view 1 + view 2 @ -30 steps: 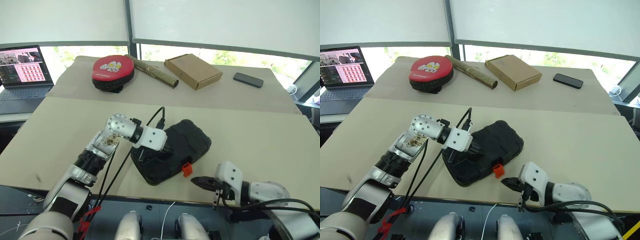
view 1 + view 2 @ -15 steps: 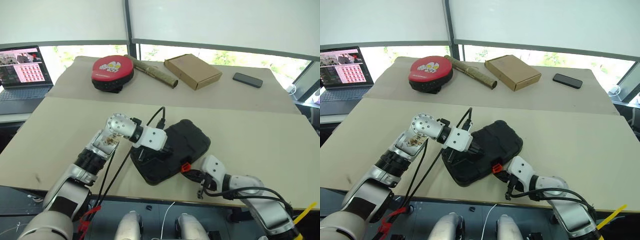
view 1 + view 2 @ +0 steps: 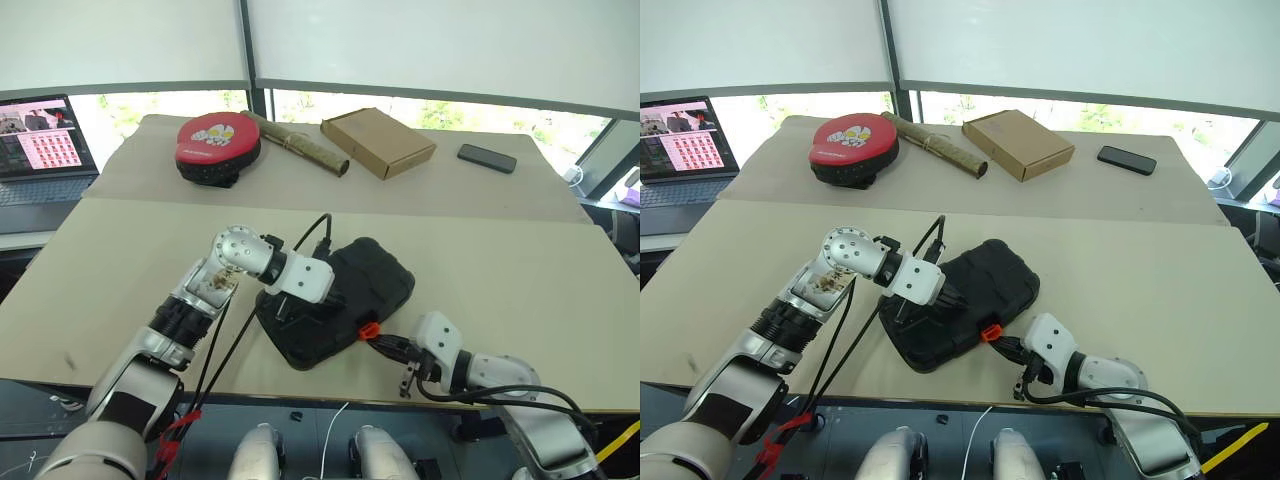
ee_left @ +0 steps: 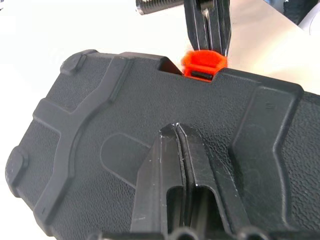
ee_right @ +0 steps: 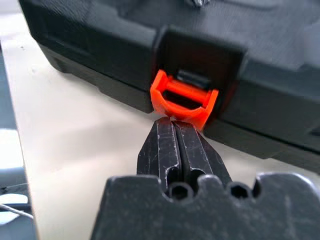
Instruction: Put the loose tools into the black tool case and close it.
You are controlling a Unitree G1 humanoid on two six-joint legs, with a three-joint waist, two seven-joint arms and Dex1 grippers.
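- Spreading across most of the room, the beige worktop (image 3: 520, 270) carried everything, in a near slab and a far slab.
- Lying on the near slab, close to its front edge and turned at a slant, the black tool case (image 3: 345, 300) was folded shut, ribbed shell facing up.
- Far back sat a brown cardboard box (image 3: 378, 141), with a round red-and-black pad (image 3: 217, 148) off to its left and a khaki rolled tube (image 3: 295, 145) between them.
- An open laptop (image 3: 40, 150) stood past the far left corner.
- A black phone (image 3: 487, 158) lay flat to the right of the box.
- The left pincer (image 4: 177, 131) had its two black fingers pressed together, holding nothing, tips resting on top of the case lid.
- The right pincer (image 5: 173, 125) was likewise closed tight and empty, its joined tips touching the lower lip of the latch from the front edge side.
- Smallest of all, the orange latch (image 5: 184, 98) sat in its notch at the case's front edge, and I could not tell whether it was snapped fully home.
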